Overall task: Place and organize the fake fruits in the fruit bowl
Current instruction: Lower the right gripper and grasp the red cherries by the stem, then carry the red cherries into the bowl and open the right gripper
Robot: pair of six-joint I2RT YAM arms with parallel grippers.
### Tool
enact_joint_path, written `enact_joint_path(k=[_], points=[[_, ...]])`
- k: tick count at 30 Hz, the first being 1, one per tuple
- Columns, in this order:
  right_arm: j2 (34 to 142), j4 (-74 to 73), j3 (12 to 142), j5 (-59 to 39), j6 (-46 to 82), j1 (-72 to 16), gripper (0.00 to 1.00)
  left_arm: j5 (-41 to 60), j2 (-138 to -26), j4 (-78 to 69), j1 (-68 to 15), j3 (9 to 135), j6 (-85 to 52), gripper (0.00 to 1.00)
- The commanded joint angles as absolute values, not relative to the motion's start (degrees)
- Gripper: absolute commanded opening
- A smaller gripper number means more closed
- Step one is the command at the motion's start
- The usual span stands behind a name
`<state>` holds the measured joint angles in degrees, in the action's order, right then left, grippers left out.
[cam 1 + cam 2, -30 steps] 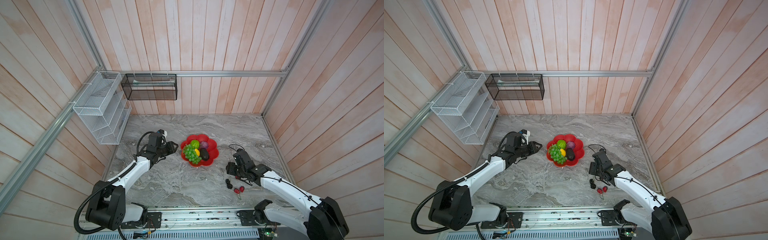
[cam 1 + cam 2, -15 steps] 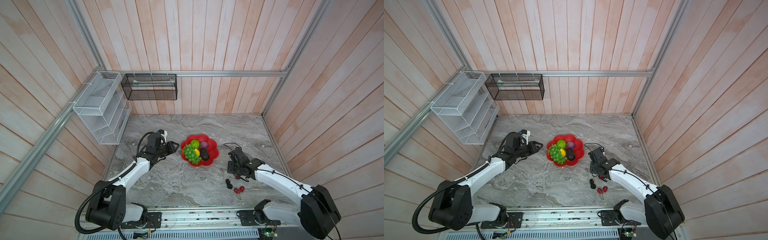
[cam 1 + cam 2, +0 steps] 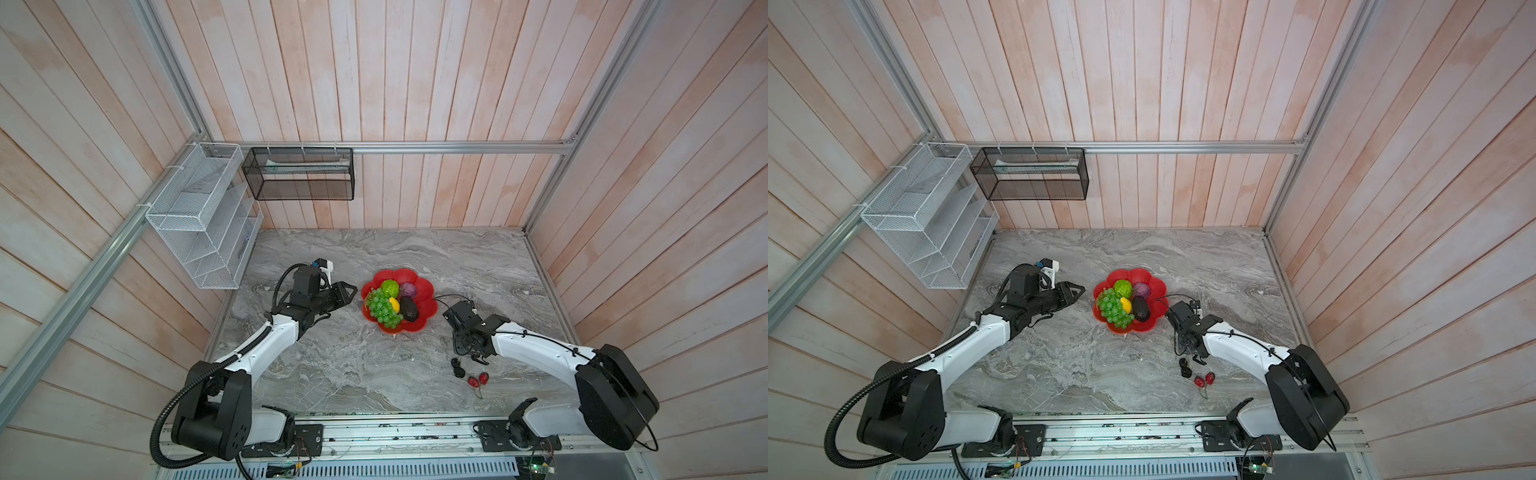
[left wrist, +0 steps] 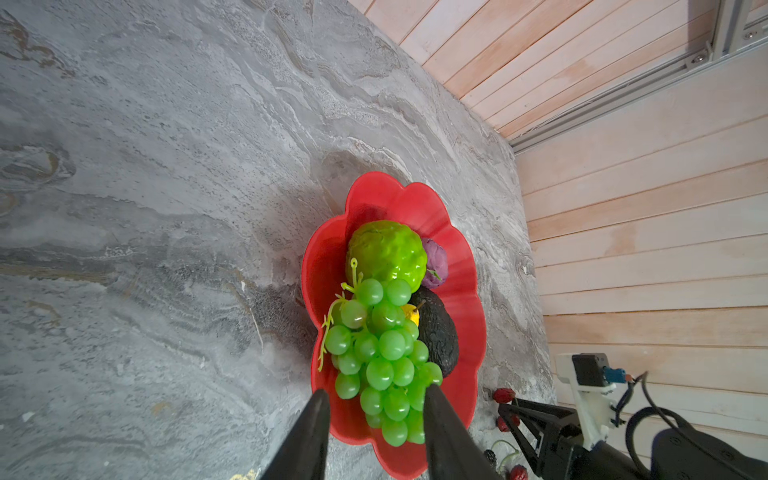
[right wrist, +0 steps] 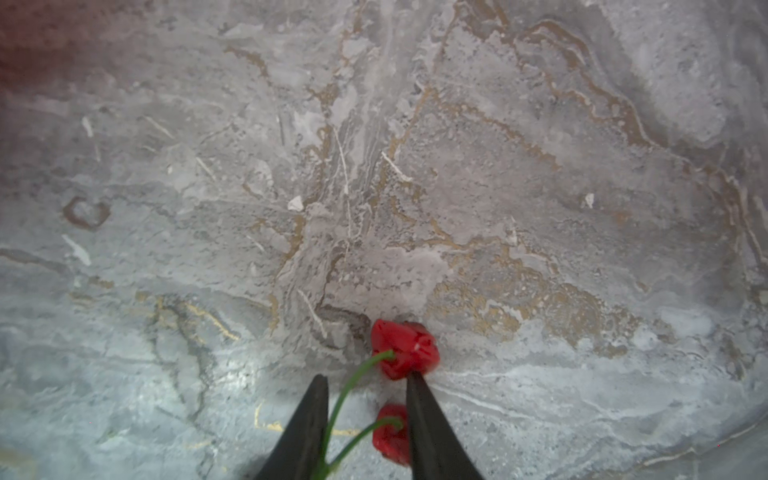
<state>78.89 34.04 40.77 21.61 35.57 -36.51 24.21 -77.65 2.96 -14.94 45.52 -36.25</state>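
We start with the table (image 3: 332,365). Bare stone surrounds the right gripper (image 5: 366,377), and the near table edge lies well behind its fingertips.

The right arm (image 3: 536,345) has shifted within the last second and its jaws have drawn in. They now stand partly apart, astride the green stems (image 5: 345,395), with nothing clamped yet.

The bowl (image 3: 428,291) sits ahead of this gripper, to the left. It is directly ahead of the left gripper (image 4: 375,390), whose jaws are apart and empty, with fingertips near the scalloped rim.

Inside the bowl, packed together, lie:
- the grape bunch (image 3: 382,309)
- the green ball (image 3: 390,287)
- the avocado (image 3: 409,309)
- the purple ball (image 3: 408,289)
- the lemon (image 3: 395,305)

Both red pairs (image 5: 405,349) remain on the table. One berry of the nearer pair touches a right fingertip; the other sits between the fingers. The black berries (image 3: 458,368) lie just beside the jaws, outside them.

We judge that a grasp on one red pair is under way and that only the three berry pairs remain to be placed. The transfer requires a lift over the raised rim. Open red floor shows on the bowl side nearest the right gripper. The thin stems may slip from the grip.
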Motion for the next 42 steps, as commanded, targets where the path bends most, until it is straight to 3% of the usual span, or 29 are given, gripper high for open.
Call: enact_joint_path(k=[1,5,18,32,42], points=[[78.8,35.79,42.11,24.52,35.86,-36.81,0.32,24.89,-77.0,1.38,-14.59,45.13,-35.94,0.4],[78.4,35.68,41.97,24.69,35.68,-36.81,0.28,24.96,-77.05,1.49,-14.5,44.91,-35.86,0.4],[76.83,35.68,42.01,23.75,35.18,-36.9,0.0,25.45,-77.28,1.14,-14.5,45.0,-36.47,0.41],[71.84,33.62,53.64,18.53,30.11,-36.68,0.0,23.9,-76.82,5.82,-14.5,46.06,-36.04,0.41],[84.31,18.9,63.46,3.22,25.84,-33.34,0.0,22.42,-74.73,8.73,-15.07,45.11,-37.32,0.41]])
